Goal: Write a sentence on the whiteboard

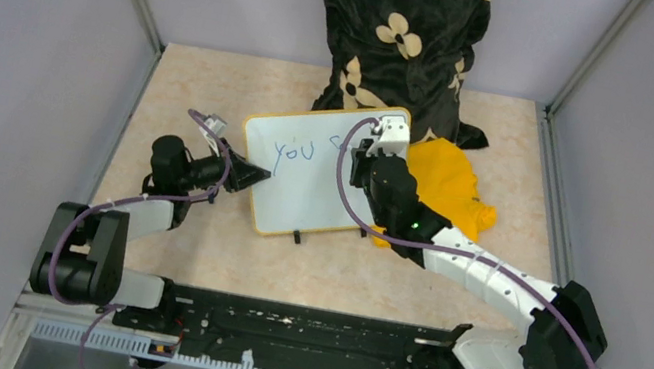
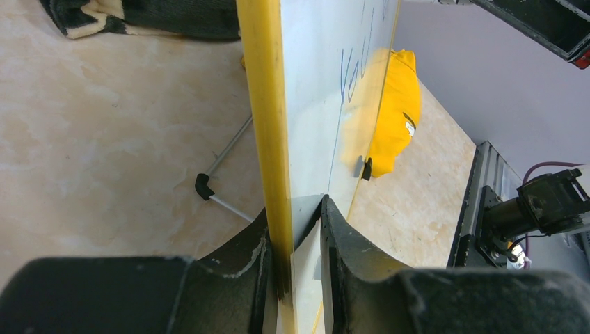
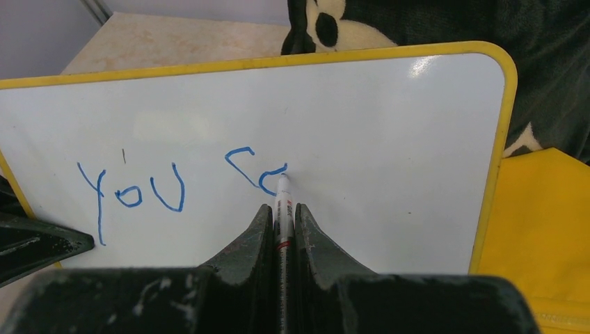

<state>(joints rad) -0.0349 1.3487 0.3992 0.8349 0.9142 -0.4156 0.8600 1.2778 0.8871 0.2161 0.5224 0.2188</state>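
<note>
The whiteboard, yellow-framed, sits mid-table, tilted up. My left gripper is shut on its left edge; in the left wrist view the fingers pinch the yellow frame. My right gripper is shut on a white marker whose tip touches the board. The sentence reads "you c" in blue, with a second curved stroke begun at the tip. It also shows in the top view.
A yellow cloth lies right of the board, also in the right wrist view. Black flowered fabric hangs behind. A thin metal rod with a black elbow sits behind the board. Grey walls enclose the table.
</note>
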